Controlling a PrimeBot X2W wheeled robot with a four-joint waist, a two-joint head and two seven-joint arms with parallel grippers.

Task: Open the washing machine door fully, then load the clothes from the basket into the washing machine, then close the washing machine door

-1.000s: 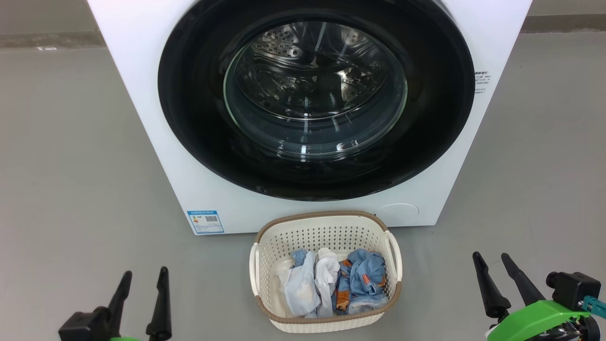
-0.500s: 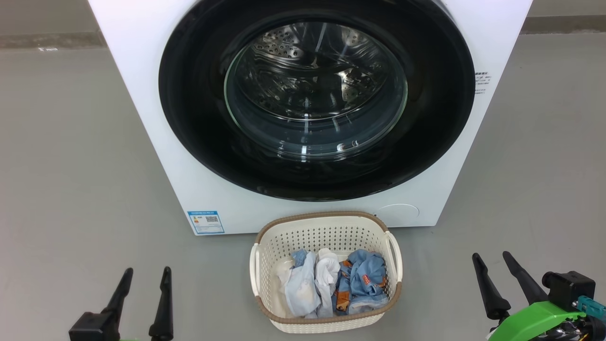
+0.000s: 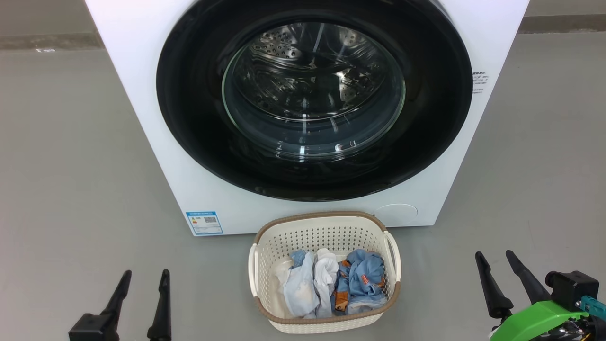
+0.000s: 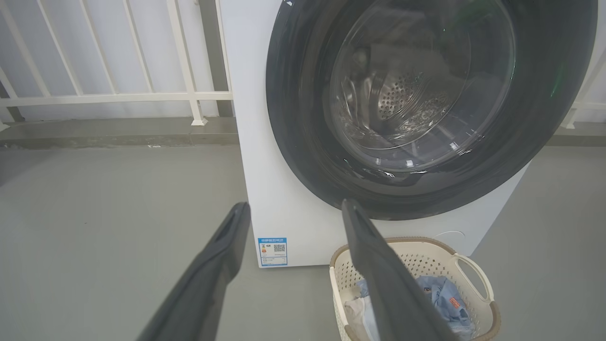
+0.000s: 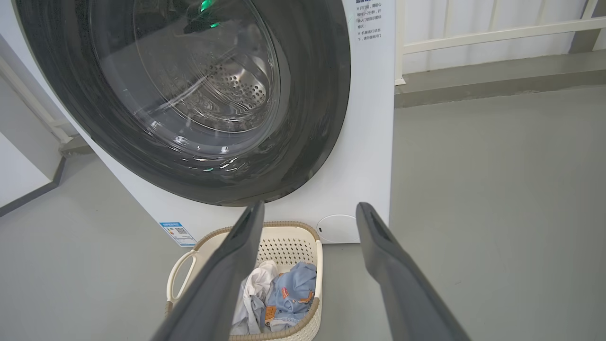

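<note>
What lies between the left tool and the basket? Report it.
Only bare grey floor separates the left tool and the basket, per the head view.

Left gripper [image 3: 146, 279] and right gripper [image 3: 494, 259] hover low at either side, fingers [image 3: 163, 303] spread apart and pointing forward, both empty.

One machine [image 3: 137, 94]; one basket [image 3: 313, 215]; three garments [image 3: 331, 284]
</note>
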